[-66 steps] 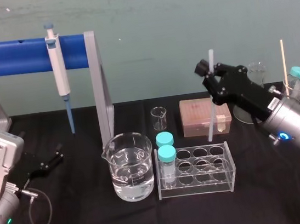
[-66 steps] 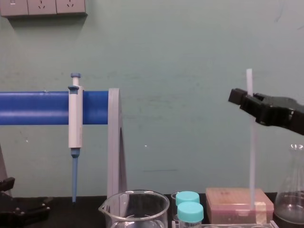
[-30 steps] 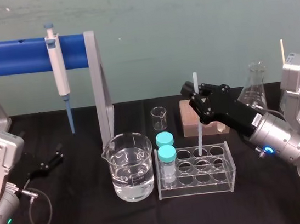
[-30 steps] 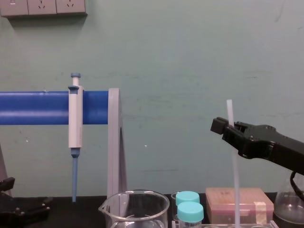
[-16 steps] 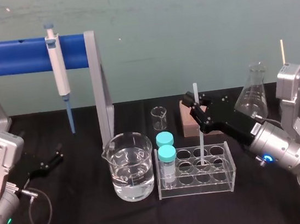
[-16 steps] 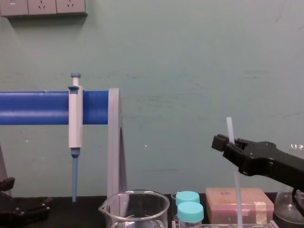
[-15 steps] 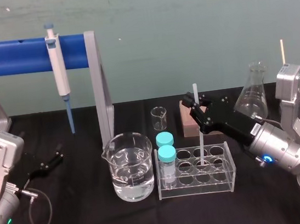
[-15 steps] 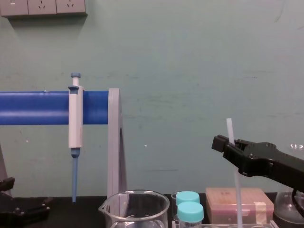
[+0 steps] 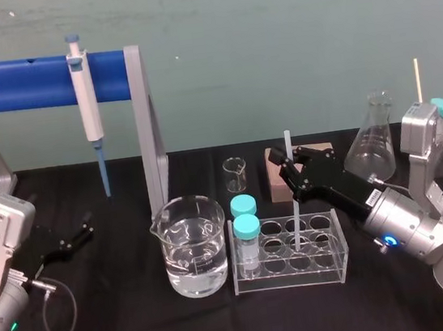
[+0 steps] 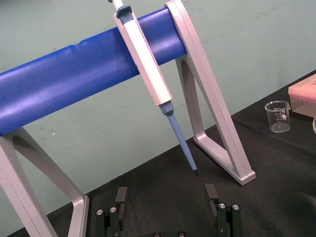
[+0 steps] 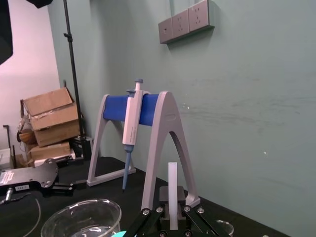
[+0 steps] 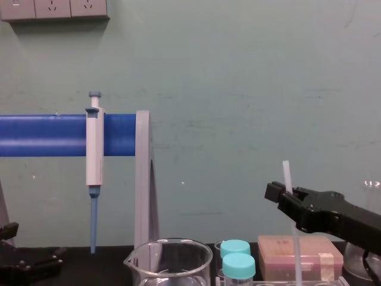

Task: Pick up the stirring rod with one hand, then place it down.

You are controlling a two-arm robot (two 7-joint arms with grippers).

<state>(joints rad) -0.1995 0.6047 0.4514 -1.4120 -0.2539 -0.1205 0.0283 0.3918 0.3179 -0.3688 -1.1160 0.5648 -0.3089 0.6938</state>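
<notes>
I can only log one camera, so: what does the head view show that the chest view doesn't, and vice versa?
Head view: the stirring rod reaching down inside the clear rack, plus the small beaker. Chest view: the wall sockets. Both: the right gripper shut on the upright rod, the pipette on the blue stand, the left gripper parked at far left.
</notes>
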